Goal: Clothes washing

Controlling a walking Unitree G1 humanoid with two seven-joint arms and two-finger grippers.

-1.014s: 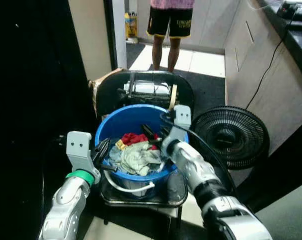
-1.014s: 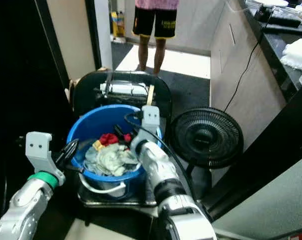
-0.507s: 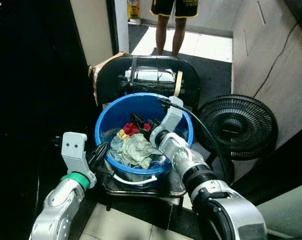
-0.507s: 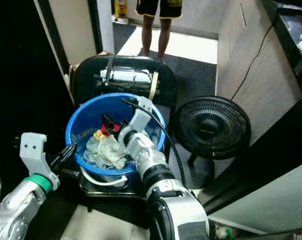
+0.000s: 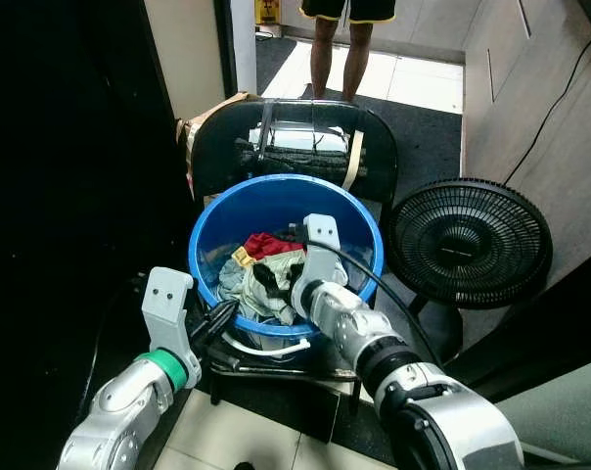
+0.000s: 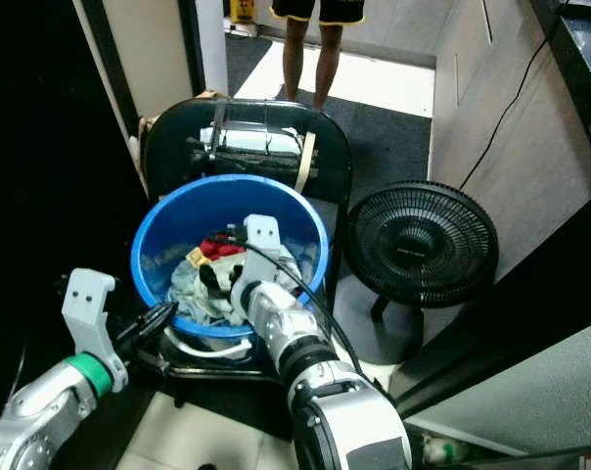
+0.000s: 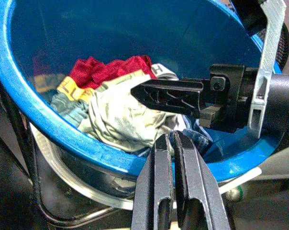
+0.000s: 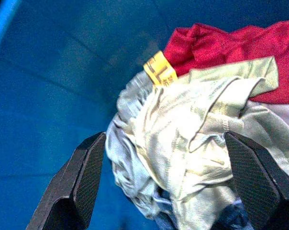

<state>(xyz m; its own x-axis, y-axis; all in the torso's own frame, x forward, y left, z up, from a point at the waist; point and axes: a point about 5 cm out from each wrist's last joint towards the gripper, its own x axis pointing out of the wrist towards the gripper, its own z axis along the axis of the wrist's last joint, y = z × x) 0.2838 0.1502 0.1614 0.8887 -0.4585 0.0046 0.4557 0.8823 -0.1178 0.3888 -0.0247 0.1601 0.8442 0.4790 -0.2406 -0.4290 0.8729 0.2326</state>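
A blue bucket [image 5: 276, 180] stands on a black chair and holds a pile of clothes: a pale green garment [image 8: 183, 129], a red one [image 8: 221, 40], a yellow tag [image 8: 159, 69] and some blue denim. My right gripper [image 8: 168, 187] is inside the bucket, open, with one finger on each side of the pale green garment just above it. One of its fingers [image 7: 168, 93] lies across the pile in the left wrist view. My left gripper [image 7: 173, 191] is shut and empty, just outside the bucket's near rim, low on its left side [image 5: 222, 315].
A black floor fan [image 5: 469, 243] stands right of the bucket. The chair's back [image 5: 295, 147] rises behind it. A person's legs [image 5: 340, 39] stand in the doorway beyond. A beige cabinet [image 5: 530, 108] with a hanging cable lines the right; a dark panel fills the left.
My right gripper has come down and toward the bucket's near side, from the red garment onto the pale green one. The left gripper has edged closer to the rim. The camera shifted.
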